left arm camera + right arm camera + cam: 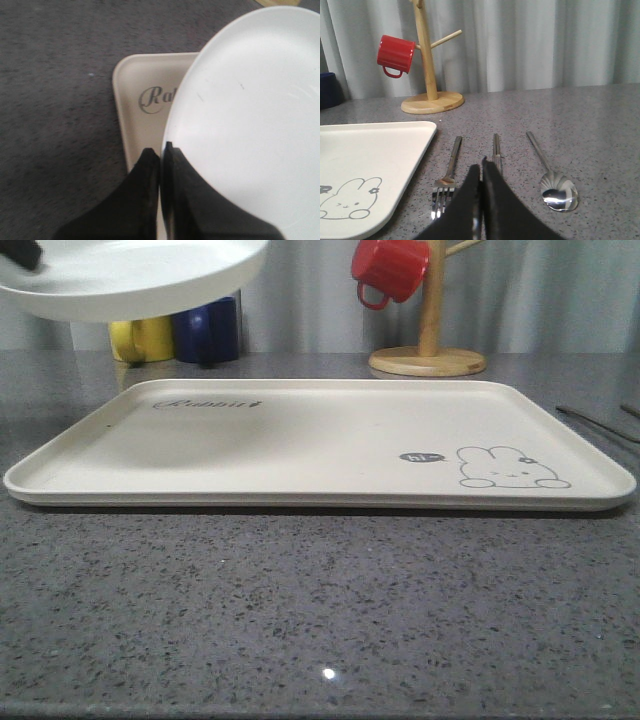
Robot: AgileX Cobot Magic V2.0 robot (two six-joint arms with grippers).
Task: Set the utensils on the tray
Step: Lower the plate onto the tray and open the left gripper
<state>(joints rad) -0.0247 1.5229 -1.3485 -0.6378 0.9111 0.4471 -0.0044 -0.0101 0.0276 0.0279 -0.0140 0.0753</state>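
One cream tray (300, 440) lies flat on the grey counter (300, 610), bare on top. Held in the air above its far left corner is one white plate (130, 280), its rim clamped between the left gripper's (163, 148) jaws. Just beside the tray's right edge lie one fork (447, 177), one pair of chopsticks (496, 150) and one spoon (552, 177), side by side. The right gripper (481, 167), jaws together, hovers over them. Behind stand one mug tree (430, 340) with one red mug (388, 268), one yellow mug (140, 338) and one blue mug (207, 330).
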